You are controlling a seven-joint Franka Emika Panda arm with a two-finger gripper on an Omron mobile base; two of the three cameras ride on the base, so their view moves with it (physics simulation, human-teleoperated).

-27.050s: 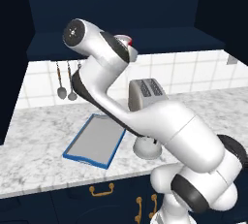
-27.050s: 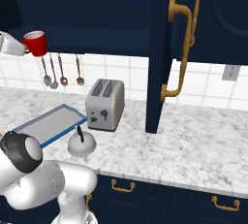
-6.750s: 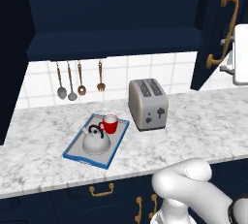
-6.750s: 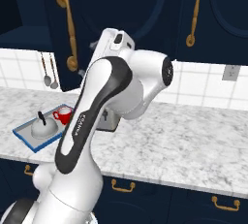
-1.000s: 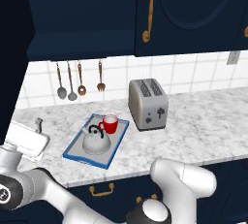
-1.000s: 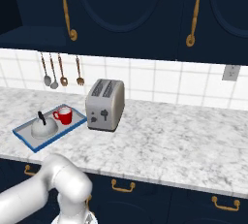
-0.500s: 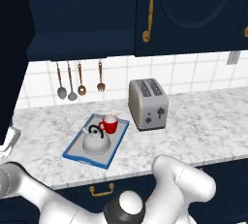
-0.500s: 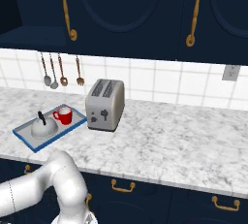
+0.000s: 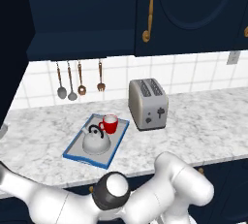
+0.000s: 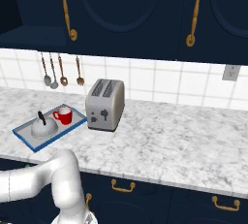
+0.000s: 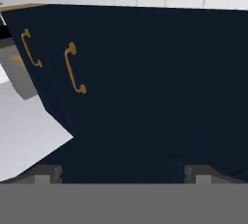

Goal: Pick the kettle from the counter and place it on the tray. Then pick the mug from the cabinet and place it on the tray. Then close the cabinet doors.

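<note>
The blue-rimmed tray (image 9: 73, 152) (image 10: 25, 138) lies on the marbled counter (image 9: 203, 131) (image 10: 179, 145). On it stand the silver kettle (image 9: 96, 141) (image 10: 42, 127) and, right behind it, the red mug (image 9: 110, 123) (image 10: 64, 116). The cabinet's right door (image 9: 193, 9) (image 10: 121, 9) is shut. At its left the cabinet (image 9: 82, 14) (image 10: 29, 36) stands open, with a dark door panel (image 9: 13, 48) swung out at the left edge. My gripper (image 11: 123, 172) is open, nothing between its fingertips (image 11: 48, 172), facing navy fronts with brass handles (image 11: 73, 68).
A silver toaster (image 9: 147, 103) (image 10: 105, 104) stands right of the tray. Utensils (image 9: 80, 77) (image 10: 60, 70) hang on the tiled wall behind. Navy drawers with brass handles (image 10: 122, 186) run under the counter. My white arm (image 9: 145, 194) (image 10: 43, 179) crosses low in front of the counter edge.
The arm has kept swinging a little up and to the left, and the hand has slid off the left edge of the left base view. Tray, kettle and mug have stayed put.
</note>
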